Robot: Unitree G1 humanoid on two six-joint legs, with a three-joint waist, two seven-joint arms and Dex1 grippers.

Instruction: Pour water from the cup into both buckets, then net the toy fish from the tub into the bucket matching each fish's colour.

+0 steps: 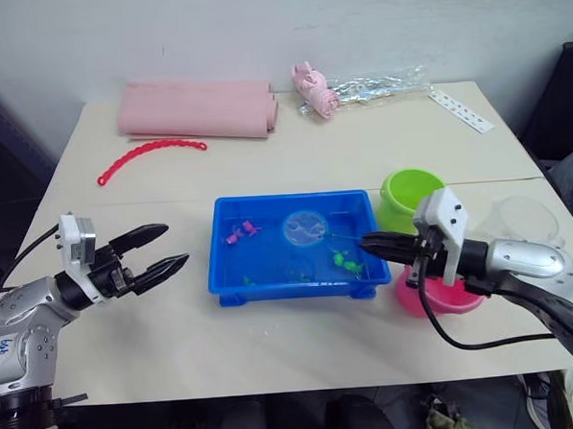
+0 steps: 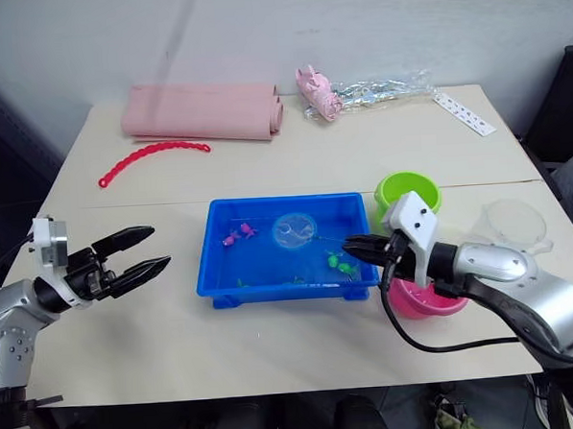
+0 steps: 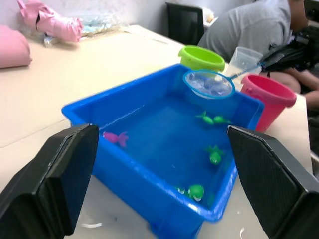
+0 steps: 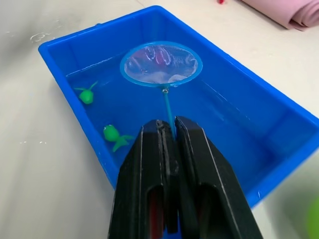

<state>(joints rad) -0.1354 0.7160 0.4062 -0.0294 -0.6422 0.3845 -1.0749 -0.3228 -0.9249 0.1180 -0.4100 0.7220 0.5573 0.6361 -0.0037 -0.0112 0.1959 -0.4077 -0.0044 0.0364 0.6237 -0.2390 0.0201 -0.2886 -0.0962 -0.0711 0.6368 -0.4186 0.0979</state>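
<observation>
The blue tub [image 1: 286, 200] sits mid-table with water in it. A pink toy fish [image 1: 239, 232] floats at its left, and green toy fish [image 1: 345, 261] lie near its right front. My right gripper [image 1: 365, 240] is shut on the thin stick of the net [image 1: 305, 227]. The net's blue hoop hangs over the middle of the tub, well above the water. The green bucket [image 1: 411, 196] and the pink bucket [image 1: 447, 300] stand right of the tub. The clear cup [image 1: 525, 219] is beyond them. Left of the tub, my left gripper [image 1: 177, 244] is open and holds nothing.
At the back of the table lie a rolled pink cloth [image 1: 199, 109], a red beaded chain [image 1: 149, 154], a pink pig toy [image 1: 315, 88] by a clear plastic bag [image 1: 381, 87], and a white strip [image 1: 461, 109]. A person [image 3: 249, 30] sits beyond the table's right end.
</observation>
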